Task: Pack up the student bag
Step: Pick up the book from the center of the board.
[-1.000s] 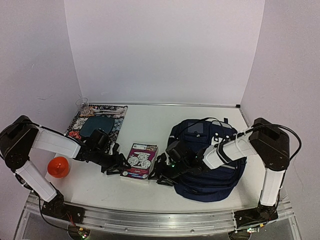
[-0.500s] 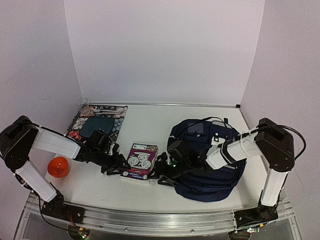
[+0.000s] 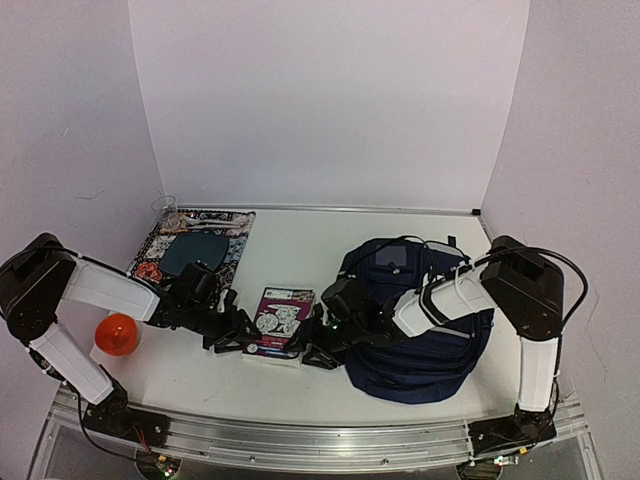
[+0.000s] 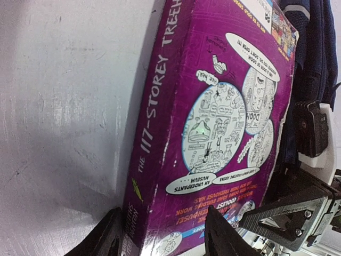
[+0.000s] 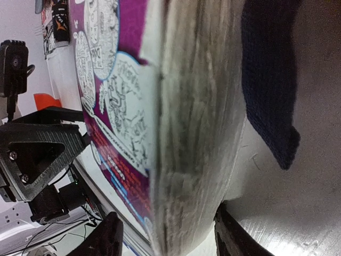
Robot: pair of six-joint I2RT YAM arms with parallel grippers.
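Hands close in from both sides on a purple paperback book lying on the white table, just left of the large navy-blue fabric backpack. Within the last second the right hand has slid leftward from the bag, and its fingers now spread around the page edge. The left hand stays put, spread around the spine corner (neither visibly clamped). A two-sided lift looks imminent, with the book still outside the bag.
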